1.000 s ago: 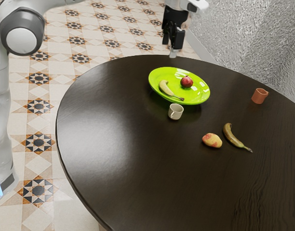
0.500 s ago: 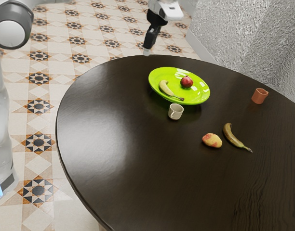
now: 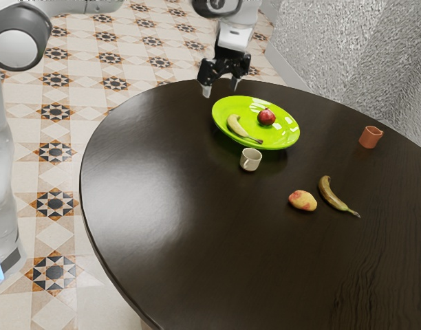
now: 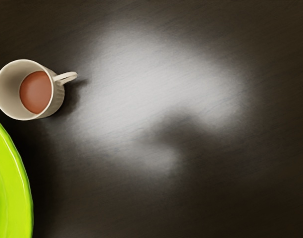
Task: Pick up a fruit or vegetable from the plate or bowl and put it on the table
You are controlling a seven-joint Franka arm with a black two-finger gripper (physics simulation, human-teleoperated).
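Observation:
In the exterior view my gripper (image 3: 221, 88) hangs in the air near the table's far edge, beside the plate on the exterior view's left. Its two fingers stand wide apart with nothing between them. The lime-green plate (image 3: 230, 103) holds a yellow banana (image 3: 237, 126) and a dark red round fruit (image 3: 266, 117). The dark table (image 3: 169, 234) also bears a yellow-red fruit (image 3: 303, 201) and a browner banana (image 3: 336, 196). The wrist view has part of the green plate (image 4: 18, 183) and bare tabletop (image 4: 230, 173).
A cream cup (image 3: 251, 159), also in the wrist view as a cup (image 4: 57, 99) with a reddish-brown inside, stands close by the plate. An orange-brown mug (image 3: 370, 137) is farther toward the exterior view's right. A textured wall rises behind the table.
My gripper has swung toward the exterior view's left, then come back slightly and turned, so both fingers are now seen spread. The fruits, plate and cups have not moved.

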